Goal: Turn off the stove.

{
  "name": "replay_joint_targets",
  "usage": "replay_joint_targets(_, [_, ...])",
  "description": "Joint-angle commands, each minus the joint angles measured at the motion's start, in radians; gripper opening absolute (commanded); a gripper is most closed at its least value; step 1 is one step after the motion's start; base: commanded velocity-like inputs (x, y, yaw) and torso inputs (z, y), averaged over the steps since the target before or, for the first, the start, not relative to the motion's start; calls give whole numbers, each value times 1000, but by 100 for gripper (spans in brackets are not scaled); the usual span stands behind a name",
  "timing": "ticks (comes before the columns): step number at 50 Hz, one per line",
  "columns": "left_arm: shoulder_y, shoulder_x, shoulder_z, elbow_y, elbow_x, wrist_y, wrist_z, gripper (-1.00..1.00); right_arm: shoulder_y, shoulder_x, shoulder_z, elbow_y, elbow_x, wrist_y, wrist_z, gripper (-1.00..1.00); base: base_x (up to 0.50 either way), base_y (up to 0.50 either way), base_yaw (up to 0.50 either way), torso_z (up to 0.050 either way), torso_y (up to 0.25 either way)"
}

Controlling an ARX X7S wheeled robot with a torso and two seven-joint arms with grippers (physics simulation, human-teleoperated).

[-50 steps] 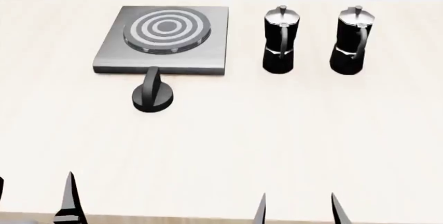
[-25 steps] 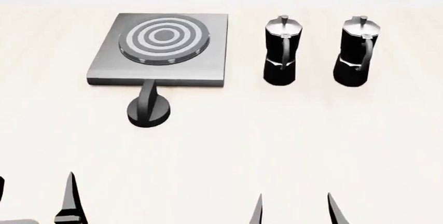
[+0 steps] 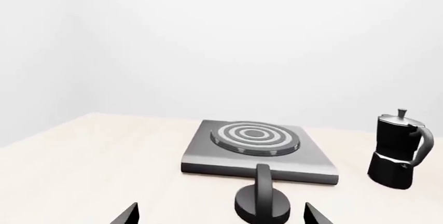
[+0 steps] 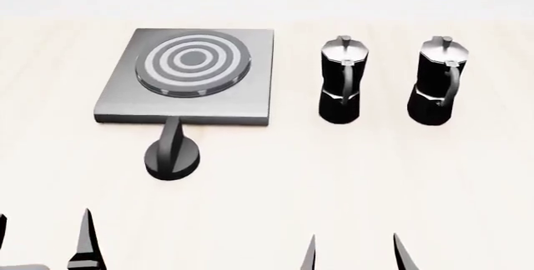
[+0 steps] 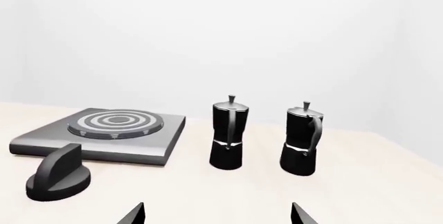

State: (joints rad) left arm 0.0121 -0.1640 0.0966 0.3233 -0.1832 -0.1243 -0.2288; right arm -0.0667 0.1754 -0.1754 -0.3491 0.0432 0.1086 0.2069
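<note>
The stove is a flat grey metal slab with a ringed round burner, lying at the back left of the pale table; it also shows in both wrist views. Its black ridged knob stands on the table just in front of the slab. My left gripper is open, well short of the knob, nothing between its fingers. My right gripper is open too, low at the near edge, empty.
Two black-and-silver moka pots stand upright side by side to the right of the stove. The pale wooden table stretches between them and my grippers. A plain white wall lies behind.
The head view has shifted, so the stove, knob and pots sit lower in the picture than before. Both grippers stay at the bottom edge, still open.
</note>
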Motion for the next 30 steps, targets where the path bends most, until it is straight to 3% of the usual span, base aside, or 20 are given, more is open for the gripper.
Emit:
replay_joint_targets(1, [1, 13, -17, -9, 12, 8, 21, 100, 1, -12, 15, 8, -15, -4, -13, 100, 250, 0, 0, 0, 0])
replay_joint_targets(30, [-2, -5, -1, -10, -1, 10, -7, 100, 1, 6, -3, 9, -8, -7, 10, 100, 249, 0, 0, 0, 0])
